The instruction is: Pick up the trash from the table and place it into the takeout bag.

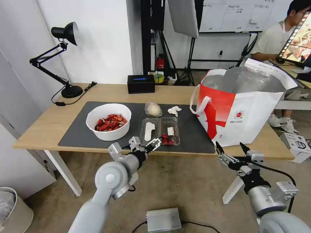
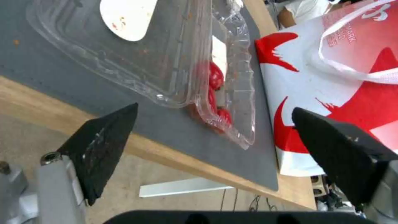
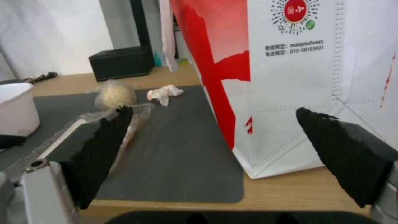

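A black desk lamp stands at the bench's far left corner, leaving bare wood all along the left edge beside the dark grey mat. On the mat's left part sits the white bowl of crayfish shells, with open mat in front of it up to the near edge. The left pincer hovers at the bench's near edge, just in front of the clear clamshell box, its fingers spread apart with nothing between them; in the left wrist view the box's near corner lies just ahead of the gap. The box lies open and flat, its two halves side by side so its long axis runs left to right, the red tomatoes gathered in the right half near the front. Behind it rest the small clear bag with a pale lump and, just to its right, the crumpled tissue, apart from each other; the black tissue box stands near the far edge. A strip of free mat separates the clamshell from the takeout bag, which stands upright at the bench's right end, mouth open upward. The right pincer hangs off the near edge, in front of the bag's lower corner, fingers apart and empty.
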Robot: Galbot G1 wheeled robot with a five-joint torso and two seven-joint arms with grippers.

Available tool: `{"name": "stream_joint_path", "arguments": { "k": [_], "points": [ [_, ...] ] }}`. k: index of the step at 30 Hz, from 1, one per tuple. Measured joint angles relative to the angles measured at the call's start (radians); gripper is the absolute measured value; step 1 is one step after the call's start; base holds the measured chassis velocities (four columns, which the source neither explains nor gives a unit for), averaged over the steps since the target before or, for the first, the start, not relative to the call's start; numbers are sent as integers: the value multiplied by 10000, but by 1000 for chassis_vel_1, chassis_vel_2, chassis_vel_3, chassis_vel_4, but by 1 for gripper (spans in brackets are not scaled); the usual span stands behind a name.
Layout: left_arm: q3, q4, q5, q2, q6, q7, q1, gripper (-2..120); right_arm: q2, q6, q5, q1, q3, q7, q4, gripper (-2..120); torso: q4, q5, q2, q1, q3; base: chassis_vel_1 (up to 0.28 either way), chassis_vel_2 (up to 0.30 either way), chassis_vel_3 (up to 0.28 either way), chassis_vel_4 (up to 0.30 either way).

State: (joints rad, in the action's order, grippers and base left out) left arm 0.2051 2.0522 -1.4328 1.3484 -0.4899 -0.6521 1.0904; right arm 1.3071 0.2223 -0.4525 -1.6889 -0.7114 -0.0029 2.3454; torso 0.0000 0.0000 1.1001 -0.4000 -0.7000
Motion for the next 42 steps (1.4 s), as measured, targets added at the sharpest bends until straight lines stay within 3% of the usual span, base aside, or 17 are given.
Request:
{"name": "stream_joint_path", "arguments": {
  "k": [7,20,34,42],
  "points": [
    [-17,-192,158,63,57,162,-50,100,24,-27,7,-22,12,-24,0,100,0,-1,-1,0,0,0,0,0,0],
    [-61,-346,1001,-81,469,1121,101,100,81,-121,57,-18,93,21,-47,100,0,-1,-1,0,0,0,0,0,0],
    [-102,-25,1050,-160,361,1115,241,100,110,-200,92,-70,62,147,-82,100,0,0,0,1,0,0,0,0,0],
    [-186,-310,1105,-180,336,1106,250,100,135,-214,95,-38,81,231,-105,100,1,0,-1,2,1,0,0,0,0]
  ]
}}
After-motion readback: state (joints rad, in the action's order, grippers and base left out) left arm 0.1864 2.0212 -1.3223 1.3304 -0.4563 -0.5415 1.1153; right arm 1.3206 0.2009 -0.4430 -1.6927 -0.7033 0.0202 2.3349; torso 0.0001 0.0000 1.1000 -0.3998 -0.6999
